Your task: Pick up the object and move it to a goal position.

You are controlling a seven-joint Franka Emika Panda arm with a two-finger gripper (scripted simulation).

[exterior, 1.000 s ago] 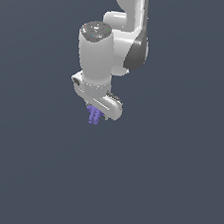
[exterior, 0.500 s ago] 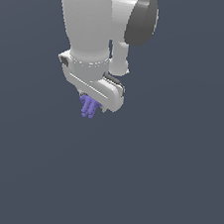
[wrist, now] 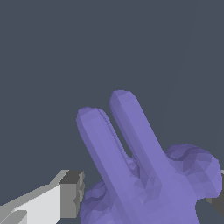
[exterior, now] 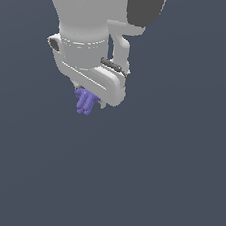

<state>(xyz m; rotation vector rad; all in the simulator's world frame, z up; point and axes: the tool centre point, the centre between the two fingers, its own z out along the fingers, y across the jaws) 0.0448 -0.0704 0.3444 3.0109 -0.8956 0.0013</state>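
Prongs of the purple-blue object (wrist: 144,175) fill the wrist view, flanked by a grey-tipped fingertip (wrist: 70,194). Farther off, in the exterior view, the object (exterior: 85,102) is held clamped beneath the white gripper (exterior: 89,98), against a plain dark background.

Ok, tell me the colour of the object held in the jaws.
Purple-blue; the object shows best in the wrist view.
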